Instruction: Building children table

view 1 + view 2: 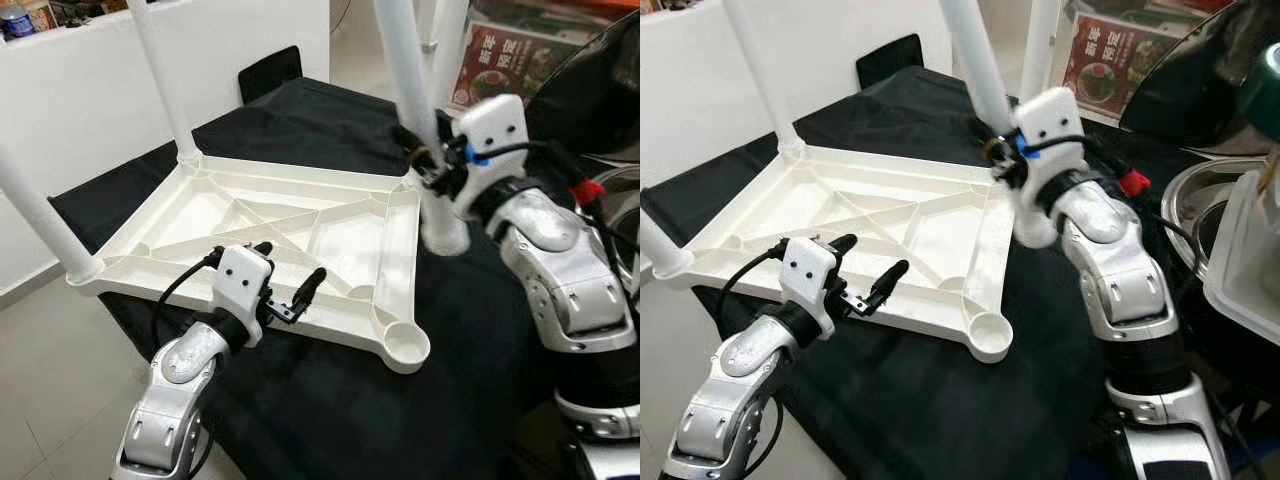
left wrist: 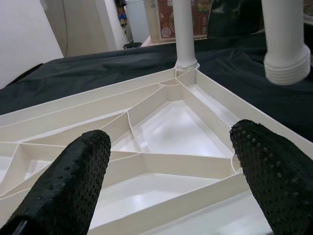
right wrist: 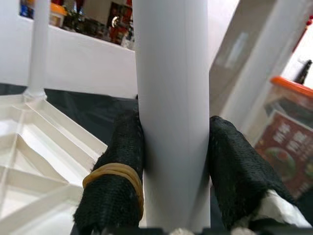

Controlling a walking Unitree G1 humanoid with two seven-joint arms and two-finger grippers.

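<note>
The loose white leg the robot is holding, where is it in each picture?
Left eye view: loose white leg, upper right, in the right gripper.
Right eye view: upper middle.
Left wrist view: its threaded end, top right.
Right wrist view: centre, between the fingers.
Shared landmark: upturned white tabletop.

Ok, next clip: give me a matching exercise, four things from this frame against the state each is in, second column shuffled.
Things:
1. left gripper
2. right gripper
3. near corner socket of the upturned white tabletop
4. black cloth

States:
A. empty, no leg in it
B. fingers shut on a loose white table leg
C. spread under the tabletop
D. fingers open, hovering at the tabletop's near edge

Pairs: 1-D, 2-B, 3-A, 4-C
</note>
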